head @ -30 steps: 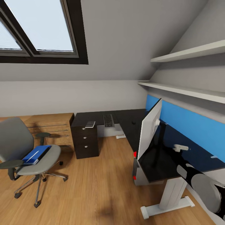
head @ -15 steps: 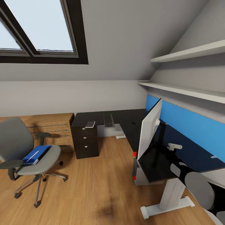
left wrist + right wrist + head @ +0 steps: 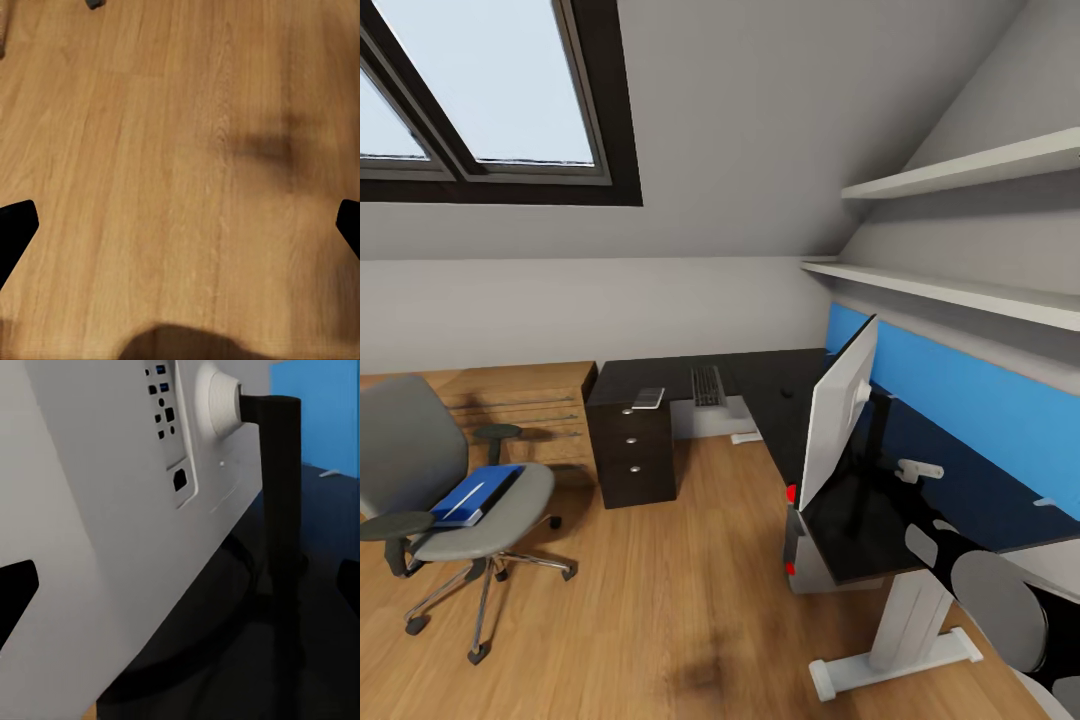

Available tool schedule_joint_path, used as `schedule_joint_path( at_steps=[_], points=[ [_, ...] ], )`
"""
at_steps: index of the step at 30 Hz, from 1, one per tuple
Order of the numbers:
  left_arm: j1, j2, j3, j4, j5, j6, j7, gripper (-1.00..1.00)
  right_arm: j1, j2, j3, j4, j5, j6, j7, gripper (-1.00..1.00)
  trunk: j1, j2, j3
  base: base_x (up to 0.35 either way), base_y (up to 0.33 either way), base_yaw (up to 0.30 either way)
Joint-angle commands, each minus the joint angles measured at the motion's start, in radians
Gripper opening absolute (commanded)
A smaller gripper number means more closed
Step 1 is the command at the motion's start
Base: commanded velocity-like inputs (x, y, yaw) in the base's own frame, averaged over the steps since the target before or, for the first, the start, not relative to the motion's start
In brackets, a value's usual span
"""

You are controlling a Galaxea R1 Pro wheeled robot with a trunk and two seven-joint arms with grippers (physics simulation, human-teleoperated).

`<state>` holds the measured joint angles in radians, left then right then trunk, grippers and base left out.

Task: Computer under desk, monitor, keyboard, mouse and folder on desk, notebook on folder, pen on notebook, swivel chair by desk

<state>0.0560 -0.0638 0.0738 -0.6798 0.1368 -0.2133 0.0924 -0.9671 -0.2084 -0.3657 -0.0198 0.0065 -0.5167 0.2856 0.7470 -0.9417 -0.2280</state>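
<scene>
Up close, my right wrist camera gives what the head view cannot: the monitor's [image 3: 112, 532] pale grey back with its small ports and a socket, and the slim black stand [image 3: 279, 502] going down to the glossy black desk [image 3: 330, 510]. From the head I see the wider room: the monitor [image 3: 842, 408] standing on the L-shaped desk [image 3: 860, 510] before a blue panel, the keyboard [image 3: 707, 385] and the small mouse [image 3: 788, 392] on the far wing, and a red-lit corner of the computer [image 3: 793, 530] under the desk edge. The grey padded chair [image 3: 430, 480] stands well apart on the wood floor with the blue folder [image 3: 475, 495] lying on its seat. My left pincer [image 3: 180, 229] is spread wide, holding nothing, with pale wood planks [image 3: 180, 150] beyond it. My right pincer [image 3: 180, 585] is likewise spread and grasps nothing, its dark fingertips [image 3: 15, 585] at the frame's edges, near the monitor's back.
</scene>
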Motion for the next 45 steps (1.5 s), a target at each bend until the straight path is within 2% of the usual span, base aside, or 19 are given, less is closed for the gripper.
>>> schedule_joint_path(
  at_steps=[1, 4, 7, 13, 18, 20, 23, 25, 29, 38, 45],
  points=[
    [0.0, 0.0, 0.001, -0.001, 0.007, -0.001, 0.0, 1.0, -0.001, 0.0, -0.008, 0.001, 0.0, -0.002, 0.005, 1.0, 0.0, -0.001, -0.001, 0.024, -0.096, 0.0],
    [0.0, 0.0, 0.001, -0.001, 0.008, -0.002, 0.0, 1.0, -0.001, 0.0, -0.009, 0.001, 0.0, -0.002, -0.012, 1.0, 0.0, -0.001, -0.001, 0.086, -0.17, 0.0],
    [0.0, 0.0, 0.003, -0.001, 0.009, -0.001, 0.0, 1.0, -0.001, 0.003, -0.007, 0.001, 0.002, -0.003, -0.068, 1.0, 0.0, -0.001, -0.001, 0.141, -0.237, 0.0],
    [-0.001, 0.001, 0.004, -0.001, 0.009, -0.002, 0.001, 1.0, -0.001, 0.006, -0.007, 0.001, 0.003, -0.012, -0.101, 1.0, 0.0, -0.001, -0.001, 0.068, -0.148, 0.0],
    [0.0, 0.0, 0.004, -0.001, 0.009, -0.003, 0.001, 1.0, -0.001, 0.034, -0.005, 0.0, 0.007, -0.019, -0.131, 1.0, 0.0, -0.001, -0.001, 0.034, -0.03, 0.0],
    [0.0, 0.0, 0.004, -0.001, 0.009, -0.003, 0.001, 1.0, -0.001, 0.045, -0.004, 0.0, 0.034, -0.021, -0.161, 1.0, 0.0, -0.001, -0.001, 0.173, -0.13, 0.0],
    [-0.001, 0.0, 0.004, -0.001, 0.009, -0.003, 0.001, 1.0, -0.001, 0.057, -0.003, 0.001, 0.101, -0.033, -0.221, 1.0, 0.0, -0.001, -0.001, 0.221, -0.175, 0.0],
    [0.0, 0.0, 0.004, -0.001, 0.009, -0.003, 0.001, 1.0, -0.001, 0.064, -0.003, 0.002, 0.122, -0.06, -0.266, 1.0, 0.0, -0.001, -0.001, 0.242, -0.199, 0.0],
    [0.0, 0.0, 0.004, -0.001, 0.009, -0.003, 0.002, 1.0, -0.001, 0.068, -0.002, 0.003, 0.133, -0.096, -0.309, 1.0, 0.0, -0.001, -0.001, 0.244, -0.206, 0.0],
    [0.0, -0.001, 0.004, -0.001, 0.009, -0.003, 0.002, 1.0, -0.001, 0.071, -0.002, 0.003, 0.14, -0.107, -0.32, 1.0, 0.0, -0.001, -0.001, 0.17, -0.159, 0.0],
    [-0.001, 0.0, 0.005, -0.001, 0.009, -0.003, 0.002, 1.0, 0.0, 0.073, -0.002, 0.005, 0.187, -0.108, -0.321, 1.0, 0.0, -0.001, -0.001, 0.058, -0.019, 0.0]
  ],
)
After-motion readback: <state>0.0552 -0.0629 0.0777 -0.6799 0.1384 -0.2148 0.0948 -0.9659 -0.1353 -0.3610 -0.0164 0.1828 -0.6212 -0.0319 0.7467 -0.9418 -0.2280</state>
